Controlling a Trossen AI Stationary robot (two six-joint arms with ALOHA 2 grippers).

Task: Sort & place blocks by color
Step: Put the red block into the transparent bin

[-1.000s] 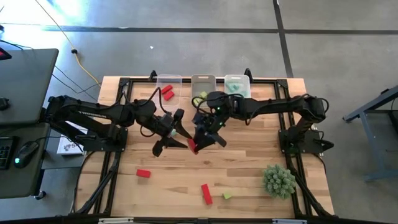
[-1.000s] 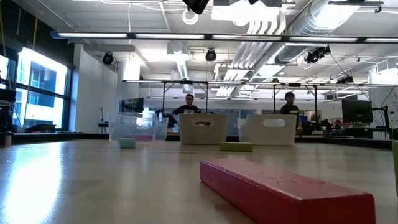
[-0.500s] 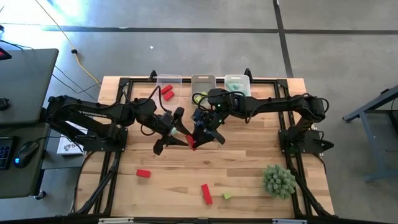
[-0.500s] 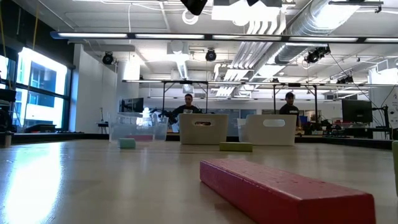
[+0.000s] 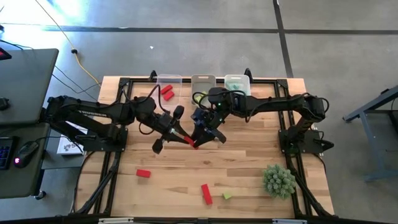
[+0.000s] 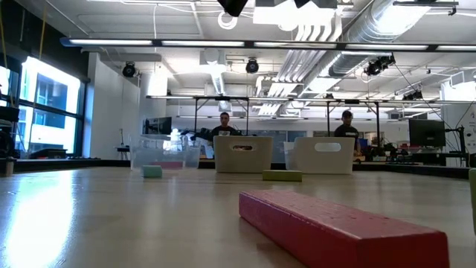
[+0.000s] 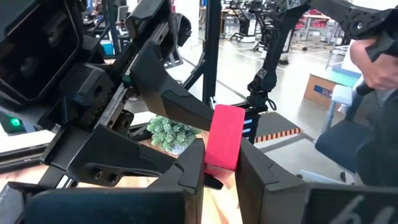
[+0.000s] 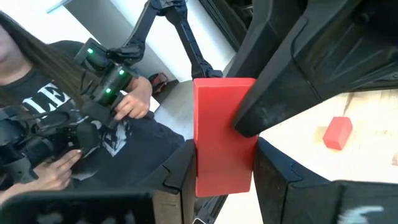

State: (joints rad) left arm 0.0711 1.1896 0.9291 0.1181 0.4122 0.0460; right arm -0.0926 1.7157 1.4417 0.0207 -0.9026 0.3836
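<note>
Above the middle of the wooden counter (image 5: 249,162) both arms meet over one red block (image 5: 192,142). The left arm reaches in from the left and the right arm from the right. Along the far edge stand three bins: the left bin (image 5: 168,87) holds two red blocks (image 5: 166,93), the middle bin (image 5: 203,86) holds something yellow-green, though it is hard to make out, and the right bin (image 5: 237,84) holds pale teal pieces. A spiky green plant (image 5: 278,181) sits near the right corner on the near side.

The left hand (image 5: 177,136) has its fingers closed on the red block, as the left wrist view shows, with the block (image 7: 224,138) standing up between the two dark fingers (image 7: 180,176). The right hand (image 5: 200,138) is clamped on the same block; in the right wrist view the block (image 8: 223,143) sits between its fingers (image 8: 274,173), and a finger of the other arm presses against its side. So both hands grip it at once, held clear above the counter.

Loose blocks lie on the near part of the counter: a red bar (image 5: 206,193) near the middle, a small yellow-green cube (image 5: 227,195) just beside it to the right, and a red piece (image 5: 143,173) well apart to the left. The low view shows the red bar (image 6: 338,228) close up.
</note>
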